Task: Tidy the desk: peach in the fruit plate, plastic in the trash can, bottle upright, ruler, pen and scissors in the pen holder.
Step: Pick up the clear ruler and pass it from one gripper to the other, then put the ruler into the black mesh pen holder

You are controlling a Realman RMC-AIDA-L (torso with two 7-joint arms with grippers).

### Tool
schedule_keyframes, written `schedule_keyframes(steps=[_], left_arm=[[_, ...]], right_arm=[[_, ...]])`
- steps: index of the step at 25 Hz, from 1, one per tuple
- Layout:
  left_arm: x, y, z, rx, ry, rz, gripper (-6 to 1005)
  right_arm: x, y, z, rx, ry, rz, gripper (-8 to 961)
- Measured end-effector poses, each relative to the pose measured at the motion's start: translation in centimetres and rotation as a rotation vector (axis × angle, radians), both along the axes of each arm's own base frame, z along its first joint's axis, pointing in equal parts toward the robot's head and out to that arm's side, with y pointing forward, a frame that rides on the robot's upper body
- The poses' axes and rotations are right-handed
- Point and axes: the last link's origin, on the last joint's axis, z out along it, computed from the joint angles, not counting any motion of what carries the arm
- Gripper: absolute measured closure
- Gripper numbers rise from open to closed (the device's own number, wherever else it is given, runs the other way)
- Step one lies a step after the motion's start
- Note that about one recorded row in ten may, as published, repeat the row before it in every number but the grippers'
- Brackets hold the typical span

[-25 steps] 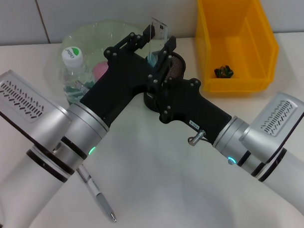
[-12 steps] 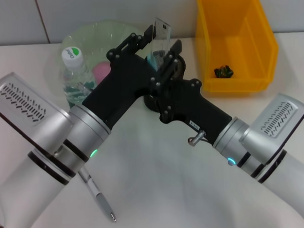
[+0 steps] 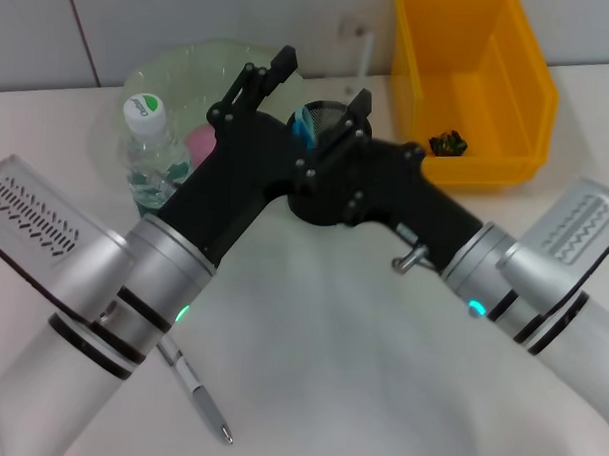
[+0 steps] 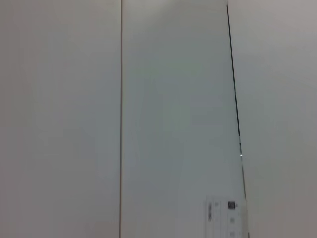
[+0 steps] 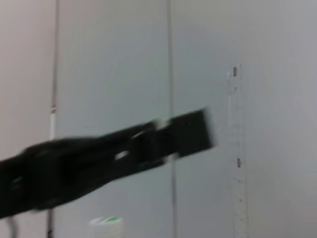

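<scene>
While crossed, both pincers tilt upward.

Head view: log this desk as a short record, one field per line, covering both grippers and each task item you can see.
left gripper: raised over the fruit plate's near rim, beside the pen holder
right gripper: above the pen holder, arm crossing the left arm
pen holder: dark mesh cup, mostly hidden by both arms, something blue inside
ruler: clear strip, blurred, upright above the holder
bottle: upright, capped
peach: pink, in the fruit plate
trash can: yellow bin, small dark item inside
pen: lying on the desk, near edge
</scene>
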Motion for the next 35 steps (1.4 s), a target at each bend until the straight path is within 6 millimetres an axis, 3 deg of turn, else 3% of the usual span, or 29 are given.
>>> schedule_keyframes(steps=[3,12,23,35], left_arm=[[-0.5,-0.4,-0.1,-0.008,0.002,0.012,188],[-0.9,-0.9,-0.3,-0.022,0.001,0.019,187],[-0.7,-1.3,-0.4,-0.03,-0.008,0.004,186],[-0.9,-1.8,0.1,-0.01,-0.034,-0.011,186]], right_arm=[[0.5,0.8,1.2,0.064,0.009,-0.017,943],[0.6,2.9,2.0,0.101,-0.01,-0.072,943],[-0.3,5.9,0.4,0.027,-0.13,-0.146,943],[0.6,6.3,-0.1,0.002,-0.182,-0.2,942]])
